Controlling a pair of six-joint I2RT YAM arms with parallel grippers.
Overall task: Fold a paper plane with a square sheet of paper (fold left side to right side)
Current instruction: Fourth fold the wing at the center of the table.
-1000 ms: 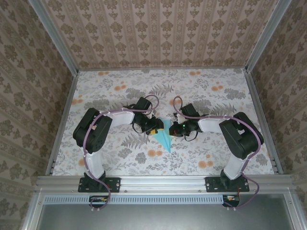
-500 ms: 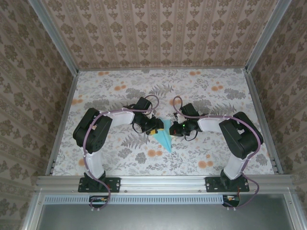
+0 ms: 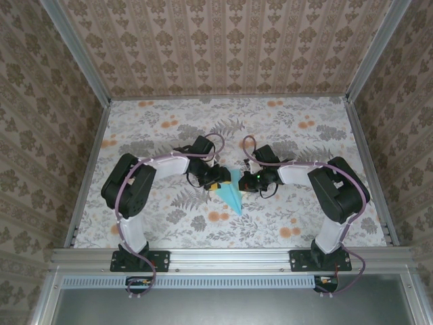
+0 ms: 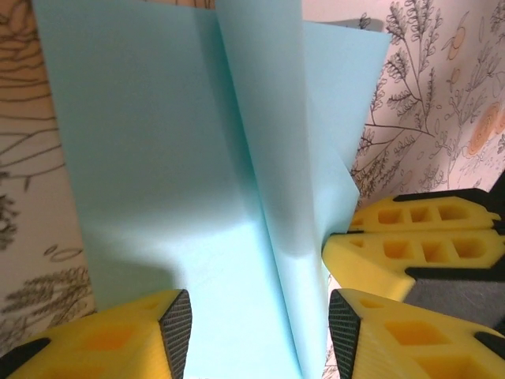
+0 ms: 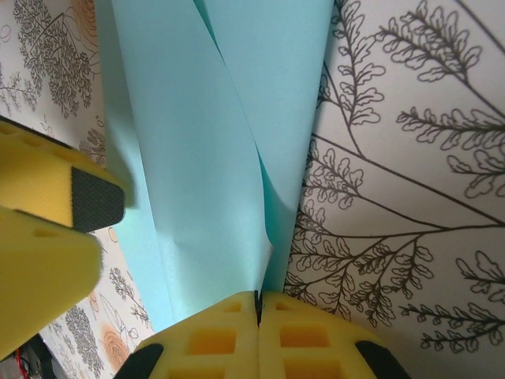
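On the left of the top view, the left arm (image 3: 139, 183) bends in from its base over the flower-patterned worktop (image 3: 162, 128) towards the middle. Its left gripper (image 3: 218, 177) sits at the left edge of the paper plane (image 3: 233, 196), and its jaws stand apart, closed on nothing. In the left wrist view its 2 yellow fingers (image 4: 110, 343) sit at either side of the bottom edge, with light blue paper lying between them. The left pad is over the flat part of the paper, and the right pad is just beside a raised fold that runs up the middle (I cannot tell whether either pad touches the paper).

The paper plane lies in the middle of the worktop, between the 2 grippers. It is a narrow light blue dart with its point towards the near edge and the arm bases. Its wide end is partly hidden by the grippers.

To the right of it, the right gripper (image 3: 245, 181) is clamped on the paper. In the right wrist view its 2 yellow fingers (image 5: 213, 339) meet with no gap at the bottom, and the edge of a lifted flap runs down into the seam between them. The paper curls up from the worktop there. Further right, the right arm (image 3: 335, 189) runs back to its base.
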